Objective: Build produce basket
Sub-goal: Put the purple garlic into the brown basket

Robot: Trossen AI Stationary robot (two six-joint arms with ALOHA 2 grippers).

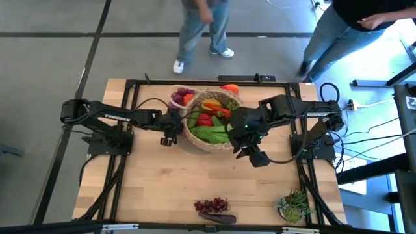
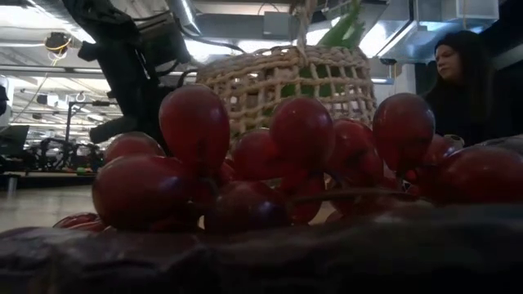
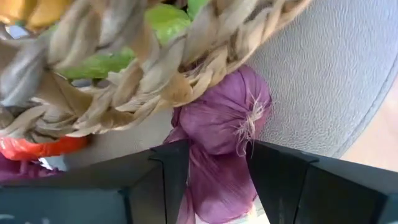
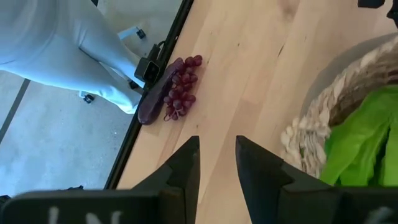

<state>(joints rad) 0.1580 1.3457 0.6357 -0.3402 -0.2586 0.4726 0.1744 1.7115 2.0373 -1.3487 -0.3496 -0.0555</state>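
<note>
The woven basket (image 1: 211, 123) sits mid-table, filled with produce: red, yellow and green peppers and a cucumber. Its rim (image 3: 155, 68) crosses the upper left of the left wrist view. My left gripper (image 1: 171, 132) is at the basket's left side, part open around a purple onion-like piece (image 3: 221, 124). My right gripper (image 1: 250, 153) hangs high over the basket's near right side. Its fingers (image 4: 217, 149) stand a narrow gap apart with nothing between them. Purple grapes (image 1: 211, 205) lie by the near edge, beside a dark long vegetable (image 4: 155, 93). My left gripper has the purple piece between its two fingers (image 3: 171, 177), on the piece's lower sides (image 3: 214, 183). The fingers slant down from the table's left. The piece's tufted end (image 3: 249, 118) pokes out past the fingertips, up against the basket's outer weave.
A spiky potted plant (image 1: 294, 207) stands at the near right corner. A pale handle loops around purple and orange pieces at the basket's far left. Black frame rails (image 1: 123, 162) run along the table's sides. People stand beyond the far edge (image 1: 201, 32).
</note>
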